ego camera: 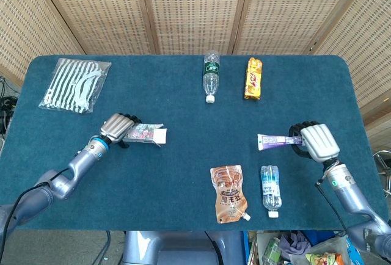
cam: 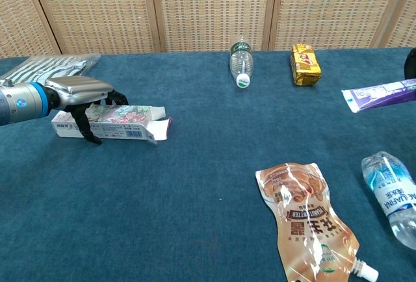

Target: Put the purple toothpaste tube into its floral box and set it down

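Our left hand (ego camera: 116,127) curls its fingers around the floral box (cam: 110,121) while our right hand (ego camera: 316,142) pinches the purple toothpaste tube (ego camera: 279,141)
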